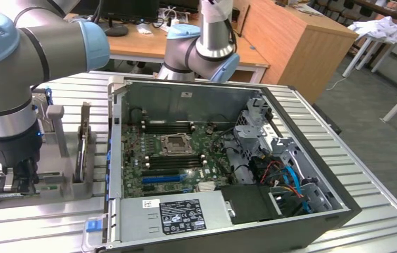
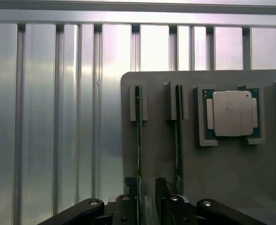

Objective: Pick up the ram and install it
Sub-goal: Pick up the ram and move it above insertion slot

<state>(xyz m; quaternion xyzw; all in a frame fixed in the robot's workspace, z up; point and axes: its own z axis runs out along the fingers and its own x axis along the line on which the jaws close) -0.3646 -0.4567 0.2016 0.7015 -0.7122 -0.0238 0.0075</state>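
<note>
Two ram sticks stand on edge in the slots of a grey holder (image 2: 222, 187). One ram stick (image 2: 138, 136) runs down between my gripper's (image 2: 146, 187) two black fingers (image 2: 130, 183). The other ram stick (image 2: 177, 136) stands just outside them. My gripper is open, its fingers apart on either side of the first stick. In the exterior view my gripper (image 1: 17, 182) hangs low over the grey holder (image 1: 57, 179) at that view's left. The open computer case (image 1: 219, 158) lies beside it, with the black memory slots (image 1: 170, 126) on the green motherboard.
A silver processor chip (image 2: 232, 113) sits in a pocket of the holder beside the sticks. A second robot arm (image 1: 205, 42) stands behind the case. The ribbed aluminium table (image 2: 48, 117) runs under everything. A power supply (image 1: 177, 213) and cables fill the case's near end.
</note>
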